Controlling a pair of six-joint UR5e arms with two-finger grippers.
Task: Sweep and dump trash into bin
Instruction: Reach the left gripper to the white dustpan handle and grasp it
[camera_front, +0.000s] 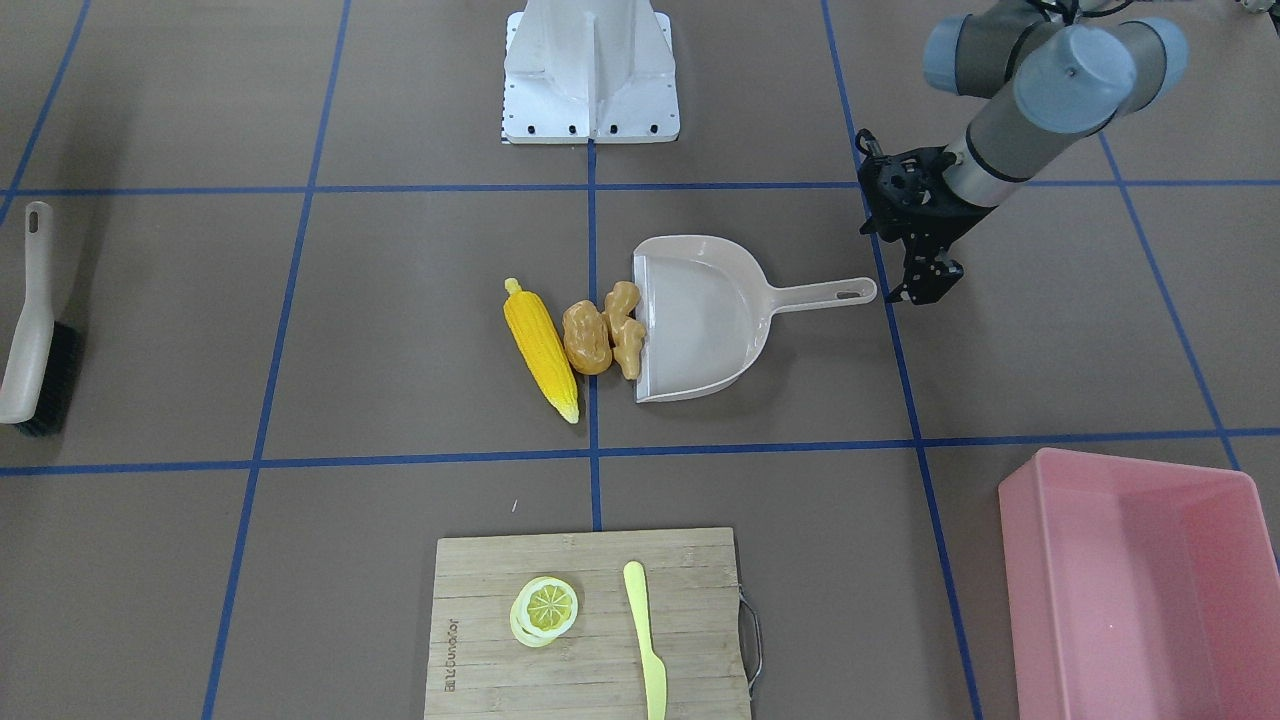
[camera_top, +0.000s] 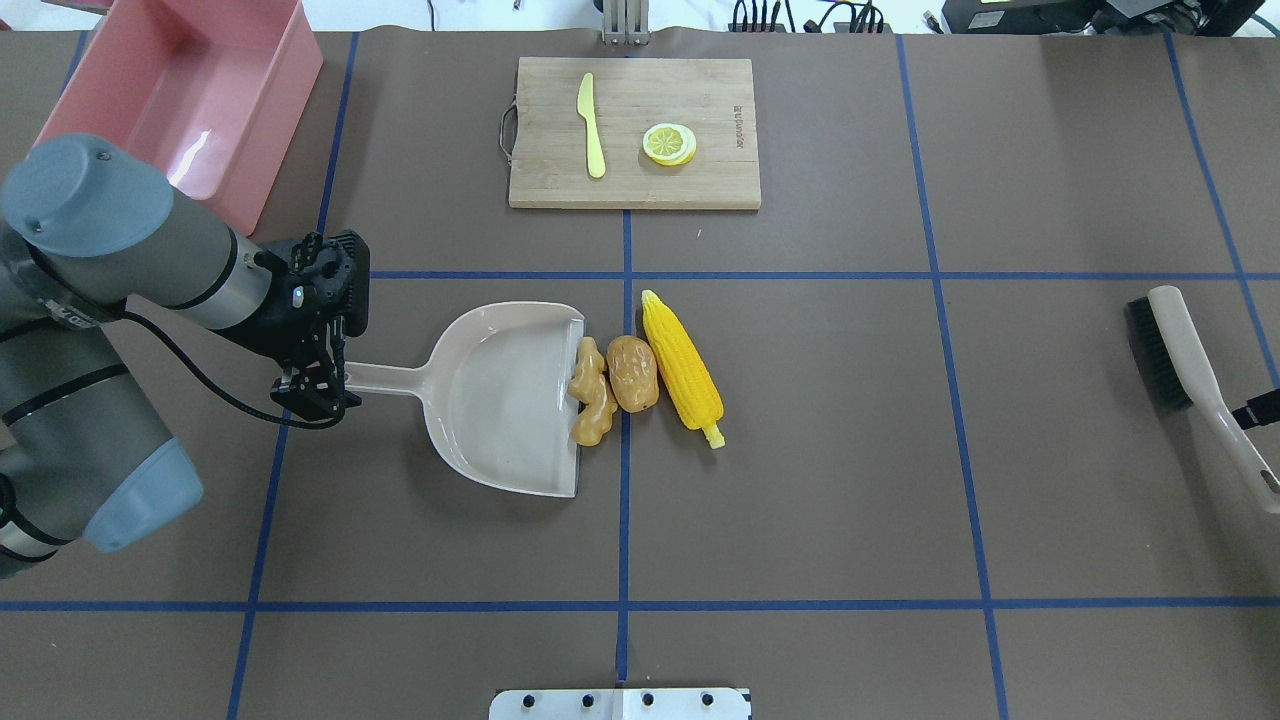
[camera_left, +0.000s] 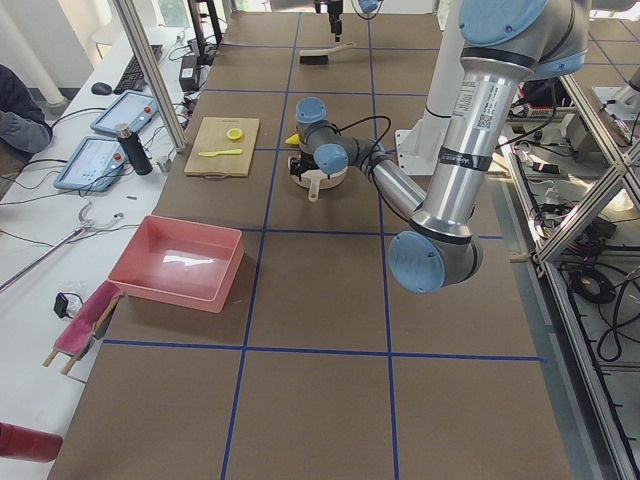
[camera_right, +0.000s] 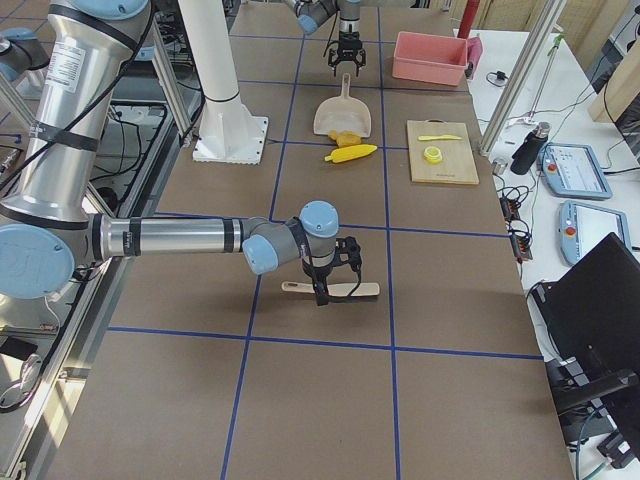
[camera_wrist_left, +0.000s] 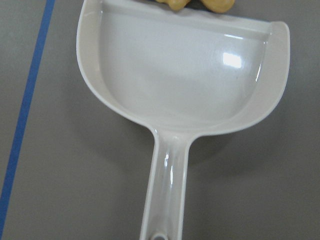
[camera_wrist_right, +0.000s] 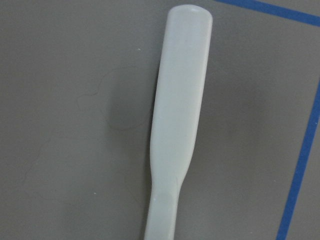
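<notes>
My left jaws are hovering apart over the dustpan (camera_top: 500, 400) handle, ready to steady it. My right jaws are hovering apart over the brush (camera_top: 1200, 378) handle. The trash (camera_top: 633, 375) is lying at the pan's mouth, the bin (camera_top: 270, 140) off on the handle side.

Four wide views, two wrist close-ups

Table (camera_top: 850, 480) lies bare from the corn cob (camera_top: 682, 372) across to the brush (camera_top: 1190, 370) — open passage on that side. Mouth of the dustpan (camera_top: 500, 400) is obstructed: ginger root (camera_top: 592, 405) touches its lip, potato (camera_top: 632, 374) sits against the ginger, and the corn is just beside the potato, all packed close. Pan floor is bare. Left gripper (camera_top: 315, 400) stands over the handle end, between pan and bin (camera_top: 180, 110). Cutting board (camera_top: 700, 180) is well apart — a bare strip lies between.
</notes>
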